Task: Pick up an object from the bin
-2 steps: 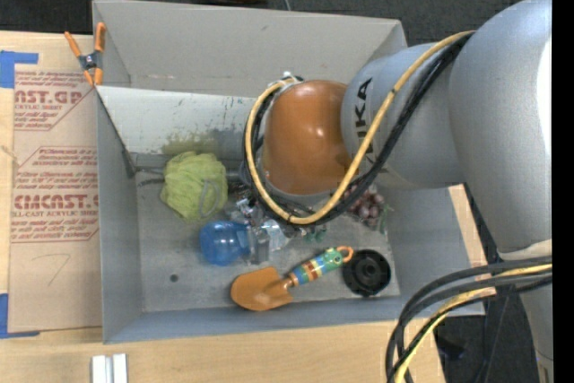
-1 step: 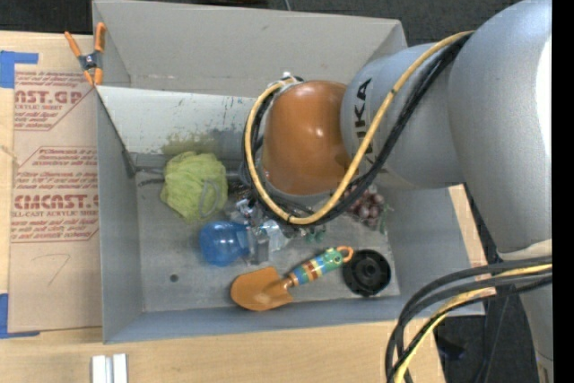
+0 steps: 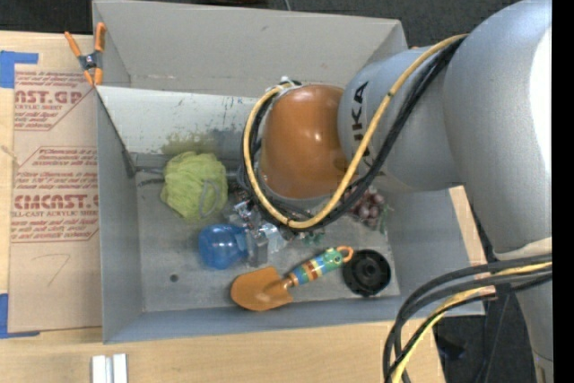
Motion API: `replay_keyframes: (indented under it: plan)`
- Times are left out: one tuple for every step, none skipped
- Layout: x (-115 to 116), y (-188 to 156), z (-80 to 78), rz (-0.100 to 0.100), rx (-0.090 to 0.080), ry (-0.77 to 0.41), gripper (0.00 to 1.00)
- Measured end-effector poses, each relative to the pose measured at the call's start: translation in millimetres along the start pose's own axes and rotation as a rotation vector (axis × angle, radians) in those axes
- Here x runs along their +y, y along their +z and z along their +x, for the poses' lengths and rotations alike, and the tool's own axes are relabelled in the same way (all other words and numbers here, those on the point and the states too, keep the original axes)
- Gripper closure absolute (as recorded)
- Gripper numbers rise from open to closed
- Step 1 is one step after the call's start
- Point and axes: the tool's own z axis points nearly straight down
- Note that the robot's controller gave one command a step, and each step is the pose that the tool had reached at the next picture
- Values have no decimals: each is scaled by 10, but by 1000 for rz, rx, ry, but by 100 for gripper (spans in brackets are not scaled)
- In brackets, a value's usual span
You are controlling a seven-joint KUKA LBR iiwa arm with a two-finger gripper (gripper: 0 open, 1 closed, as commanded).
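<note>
My gripper (image 3: 255, 225) reaches down into the middle of the bin, mostly hidden under the arm's orange cover. Its metal tip sits right beside a blue rounded thing (image 3: 216, 248), touching or nearly touching that thing's right side. An orange scoop with a striped multicoloured handle (image 3: 269, 284) lies just in front of the gripper on the bin floor. A yellow-green fuzzy ball (image 3: 193, 183) rests to the gripper's left, near the bin's back slope.
A black round thing (image 3: 366, 272) lies at the front right, by the end of the scoop's handle. A small reddish speckled thing (image 3: 369, 209) peeks out under the arm at the right. The arm covers the bin's middle and right.
</note>
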Motion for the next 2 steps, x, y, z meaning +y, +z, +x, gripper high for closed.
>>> replay_keyframes:
  plan:
    - [147,-115,-151,-1,0,-200,100]
    - [38,45,-73,-3,4,-64,100]
